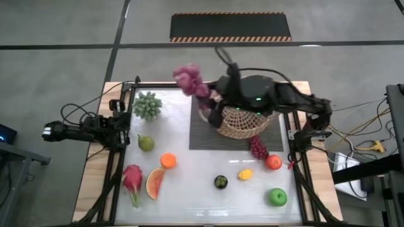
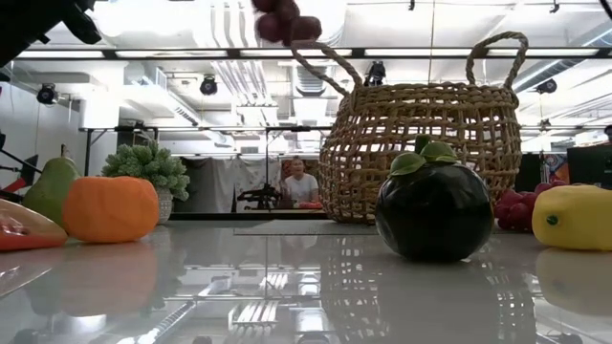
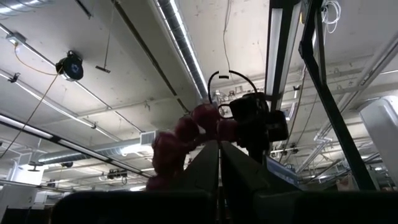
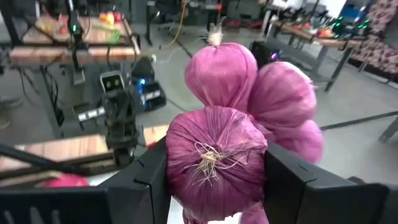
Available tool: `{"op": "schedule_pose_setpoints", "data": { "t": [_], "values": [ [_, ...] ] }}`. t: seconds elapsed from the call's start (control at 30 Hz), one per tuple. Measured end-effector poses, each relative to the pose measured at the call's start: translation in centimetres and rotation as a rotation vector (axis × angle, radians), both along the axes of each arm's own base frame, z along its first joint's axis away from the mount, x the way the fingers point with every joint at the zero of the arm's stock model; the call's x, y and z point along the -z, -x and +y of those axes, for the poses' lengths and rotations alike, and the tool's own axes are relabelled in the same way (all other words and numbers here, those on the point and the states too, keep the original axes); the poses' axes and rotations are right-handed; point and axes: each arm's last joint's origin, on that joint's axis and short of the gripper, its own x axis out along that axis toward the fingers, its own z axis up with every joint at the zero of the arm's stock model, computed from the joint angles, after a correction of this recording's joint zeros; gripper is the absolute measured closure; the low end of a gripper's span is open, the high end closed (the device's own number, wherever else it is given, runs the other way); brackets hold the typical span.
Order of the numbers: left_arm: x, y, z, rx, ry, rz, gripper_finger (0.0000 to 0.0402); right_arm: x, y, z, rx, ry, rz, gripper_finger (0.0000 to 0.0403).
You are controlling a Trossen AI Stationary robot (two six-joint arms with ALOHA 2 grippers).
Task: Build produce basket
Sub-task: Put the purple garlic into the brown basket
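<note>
Right gripper: the right gripper (image 4: pixel 214 180) was raised above the table beside the basket's far-left rim, its two dark fingers (image 4: pixel 146 180) part-open and clamped on either side of a bunch of purple bulbs (image 1: pixel 189 80).
Purple bunch: it hung in the air, clear of the table, just left of the basket (image 1: pixel 240 123) in the high view; from the wrist its papery purple skins filled the gap between the fingers.
Basket: the round wicker basket stood upright on a dark mat (image 1: pixel 205 135) at the far right part of the table (image 1: pixel 208 202), partly hidden under the right arm.
Left gripper: the left gripper (image 1: pixel 49 132) waited off the table's left edge, fingers closed and holding nothing.
Red grapes: the red grapes (image 1: pixel 257 148) lay just in front of the basket, beside the tomato (image 1: pixel 273 162).
Near row: lemon (image 1: pixel 245 174), dark round fruit (image 1: pixel 220 182) and green apple (image 1: pixel 276 197) lay apart on the near right.
Left side: green leafy cluster (image 1: pixel 147 104), pear (image 1: pixel 146 143), orange (image 1: pixel 167 161), watermelon slice (image 1: pixel 154 183) and dragon fruit (image 1: pixel 132 180) lay spread out.
</note>
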Motion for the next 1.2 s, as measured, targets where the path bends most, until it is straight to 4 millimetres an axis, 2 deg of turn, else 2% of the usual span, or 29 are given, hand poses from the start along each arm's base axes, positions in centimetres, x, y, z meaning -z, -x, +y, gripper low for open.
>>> {"op": "schedule_pose_setpoints", "data": {
  "t": [0.27,0.57,0.83,1.03,1.2],
  "values": [
    [0.0,0.0,0.0,0.0,0.0,0.0,0.0402,-0.9,3.4,1.0,0.094,-0.02,0.024,0.0234],
    [0.0,0.0,0.0,0.0,0.0,0.001,0.0402,0.1,5.9,1.5,0.163,-0.124,0.146,0.0234],
    [0.0,0.0,0.0,0.0,0.0,0.002,0.0402,1.6,7.2,1.5,0.187,-0.23,0.296,0.0234],
    [0.0,0.0,0.0,-0.002,0.002,0.002,0.0402,2.8,8.4,1.3,0.271,-0.312,0.414,0.0229],
    [0.0,0.0,0.0,-0.002,0.002,0.003,0.0402,3.5,7.8,1.5,0.269,-0.34,0.431,0.0228]
  ]
}}
